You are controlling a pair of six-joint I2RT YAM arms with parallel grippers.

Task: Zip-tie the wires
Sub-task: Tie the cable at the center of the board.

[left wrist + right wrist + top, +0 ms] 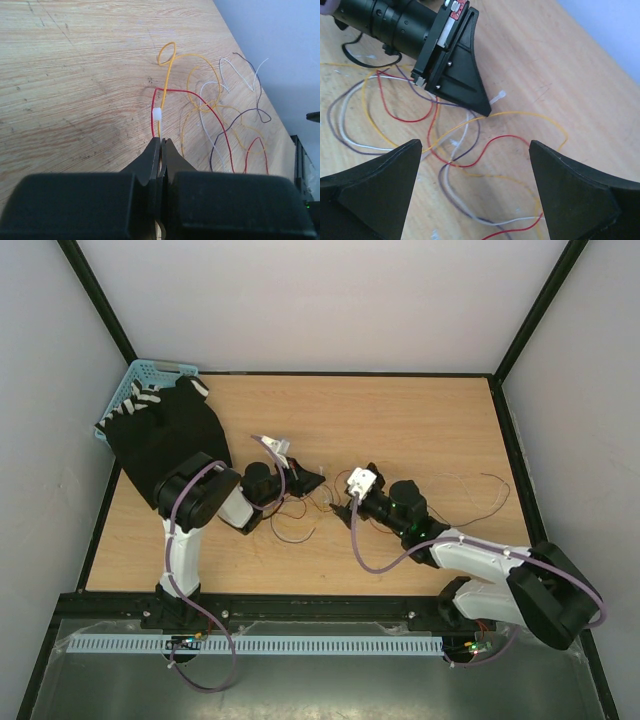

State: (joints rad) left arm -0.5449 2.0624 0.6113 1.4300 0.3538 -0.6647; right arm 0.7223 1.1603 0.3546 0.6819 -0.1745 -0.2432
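I'm working over a pale wood table (400, 420) boxed in by grey walls. Far left of the wires (451, 161), a blue basket (135, 390) is sitting at the table's corner with a black cloth (170, 435) draping out of it, well apart from the job. Just left of the wires, the left gripper (161, 144) is pressing its jaws together on the tail of the white tie (157, 114), whose head is sitting against a red and a yellow strand. I judge it's holding the tail so the loop can be drawn tight. The wires themselves are lying loose on the wood, mostly unbundled. Just right of them, the right gripper (475, 147) is hovering with fingers spread wide, holding nothing, probably lining up to gather strands. I'm reading no brand or lettering anywhere.
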